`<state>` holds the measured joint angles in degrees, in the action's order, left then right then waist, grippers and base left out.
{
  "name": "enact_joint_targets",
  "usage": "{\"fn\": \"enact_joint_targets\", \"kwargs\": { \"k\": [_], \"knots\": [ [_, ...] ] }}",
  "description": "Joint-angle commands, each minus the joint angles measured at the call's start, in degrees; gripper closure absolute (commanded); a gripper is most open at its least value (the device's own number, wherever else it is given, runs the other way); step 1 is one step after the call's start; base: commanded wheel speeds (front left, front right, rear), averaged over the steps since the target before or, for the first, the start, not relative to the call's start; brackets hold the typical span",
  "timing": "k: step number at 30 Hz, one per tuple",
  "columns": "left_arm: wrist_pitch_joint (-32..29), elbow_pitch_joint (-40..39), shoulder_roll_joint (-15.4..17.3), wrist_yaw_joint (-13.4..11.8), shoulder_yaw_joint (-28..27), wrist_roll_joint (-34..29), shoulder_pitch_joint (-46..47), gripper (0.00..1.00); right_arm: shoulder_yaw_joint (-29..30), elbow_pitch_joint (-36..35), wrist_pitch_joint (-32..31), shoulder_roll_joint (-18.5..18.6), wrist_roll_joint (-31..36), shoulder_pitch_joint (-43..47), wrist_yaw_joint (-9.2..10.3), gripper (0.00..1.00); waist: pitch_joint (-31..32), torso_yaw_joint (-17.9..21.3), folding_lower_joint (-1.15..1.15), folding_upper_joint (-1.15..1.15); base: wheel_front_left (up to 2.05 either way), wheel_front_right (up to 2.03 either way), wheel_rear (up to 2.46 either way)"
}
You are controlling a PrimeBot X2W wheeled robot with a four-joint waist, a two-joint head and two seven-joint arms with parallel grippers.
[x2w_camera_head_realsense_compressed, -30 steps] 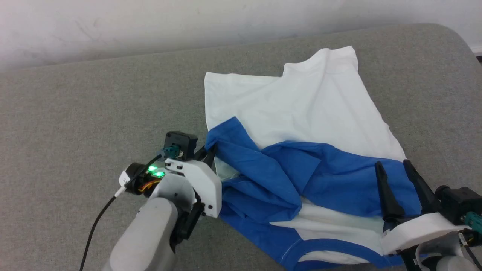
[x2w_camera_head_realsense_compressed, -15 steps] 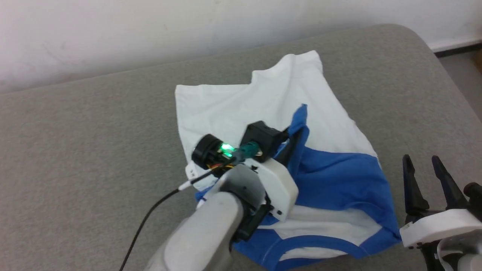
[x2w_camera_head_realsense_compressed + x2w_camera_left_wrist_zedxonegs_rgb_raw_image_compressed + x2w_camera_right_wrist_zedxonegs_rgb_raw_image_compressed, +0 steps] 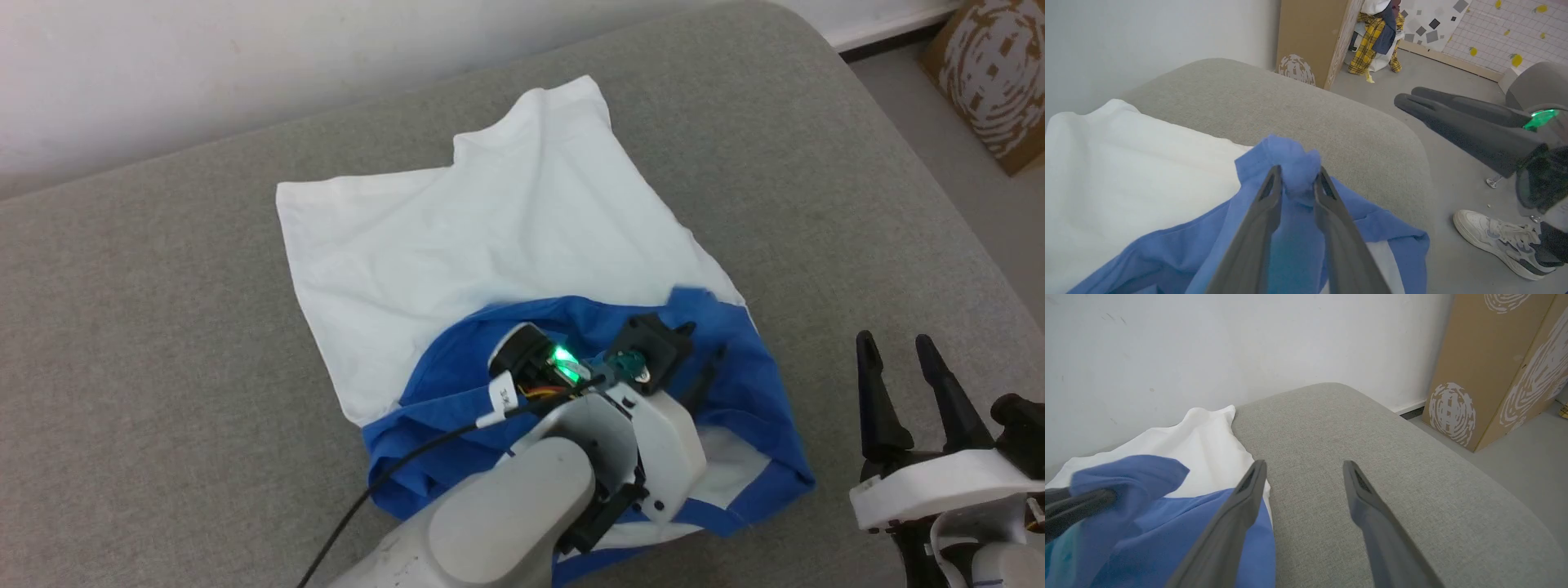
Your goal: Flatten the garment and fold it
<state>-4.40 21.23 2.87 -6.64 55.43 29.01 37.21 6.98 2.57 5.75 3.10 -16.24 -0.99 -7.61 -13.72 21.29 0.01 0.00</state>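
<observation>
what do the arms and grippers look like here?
Left gripper and right gripper: two long tapered dark-grey fingers on white housings. Left forearm pale grey, with green light, black camera box, teal connector, black cable with white tag.

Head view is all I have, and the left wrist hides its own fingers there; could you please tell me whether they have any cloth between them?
Observer: Yes. In the left wrist view the left gripper pinches a raised bunch of blue cloth from the garment between its fingertips.
Operator: Thank you. Is anyone close by?
Observer: A person's white sneaker stands on the floor beyond the end of the cushion.
Operator: Is anything else on that floor?
Observer: A heap of yellow plaid clothes lies beside the cardboard box.
</observation>
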Motion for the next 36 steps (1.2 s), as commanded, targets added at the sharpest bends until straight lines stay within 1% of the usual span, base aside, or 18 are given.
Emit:
{"fn": "enact_joint_targets", "kwargs": {
  "k": [1, 4, 8, 13, 15, 19, 23, 26, 31, 34, 36],
  "knots": [
    [0.75, 0.96, 0.02, -0.47, 1.23, 0.81, 1.13, 0.0, -0.22, 0.32, 0.47, -0.22, -0.32, -1.01, 0.12, 0.0, -0.66, 0.45, -0.01, 0.0, 0.0, 0.0, 0.0],
    [2.81, 2.42, 0.01, -1.3, 3.39, 3.05, 2.34, 0.0, -0.07, 0.66, 0.75, -0.22, -0.31, -1.33, 0.12, 0.0, -0.21, -0.79, -0.01, 0.0, 0.0, 0.0, 0.0],
    [6.45, 3.39, 0.01, -2.27, 4.3, 5.41, 4.32, 0.0, -0.06, 0.29, 0.77, -0.22, 0.62, -1.37, 0.12, 0.0, 1.88, -3.37, -0.01, 0.0, 0.0, 0.0, 0.0],
    [11.62, 4.44, 0.02, -3.7, 2.05, 7.35, 6.14, 0.0, 0.54, -1.69, -0.21, -0.22, 1.98, -0.81, 0.12, 0.0, 5.18, -7.05, -0.01, 0.0, 0.0, 0.0, 0.0],
    [13.8, 4.71, 0.76, -3.95, 0.56, 7.59, 6.42, 0.0, 0.92, -2.66, -0.7, -0.22, 2.36, -0.35, 0.12, 0.0, 6.72, -8.76, -0.01, 0.0, 0.0, 0.0, 0.0],
    [16.42, 3.82, 4.36, -4.98, -2.63, 8.25, 5.57, 0.0, 0.64, -4.32, -1.26, -0.22, 2.17, 0.6, 0.12, 0.0, 8.78, -10.99, -0.01, 0.0, 0.0, 0.0, 0.0],
    [17.66, 2.05, 9.38, -6.41, -5.74, 8.98, 3.05, 0.0, -0.87, -5.41, -0.68, -0.22, 1.08, 1.36, 0.12, 0.0, 9.87, -12.21, -0.01, 0.0, 0.0, 0.0, 0.0],
    [18.28, 0.22, 13.36, -7.94, -7.9, 9.18, 0.41, 0.0, -2.86, -5.78, 0.08, -0.22, 0.86, 1.52, 0.12, 0.0, 10.12, -12.53, -0.01, 0.0, 0.0, 0.0, 0.0],
    [19.09, -3.53, 19.81, -10.82, -12.03, 9.47, -6.47, 0.0, -5.44, -5.33, 1.2, 0.37, 0.75, 1.58, 0.12, 0.0, 9.87, -13.0, -0.01, 0.0, 0.0, 0.0, 0.0],
    [19.31, -5.95, 22.47, -12.63, -15.03, 9.83, -11.78, 0.0, -6.21, -4.86, 1.75, 0.38, 0.86, 1.58, 0.12, 0.0, 9.62, -13.52, -0.01, 0.0, 0.0, 0.0, 0.0],
    [19.35, -7.93, 23.49, -13.77, -17.31, 9.65, -15.34, 0.0, -6.69, -4.62, 2.04, 0.37, 1.09, 1.55, 0.12, 0.0, 9.35, -13.94, -0.01, 0.0, 0.0, 0.0, 0.0]
  ]
}}
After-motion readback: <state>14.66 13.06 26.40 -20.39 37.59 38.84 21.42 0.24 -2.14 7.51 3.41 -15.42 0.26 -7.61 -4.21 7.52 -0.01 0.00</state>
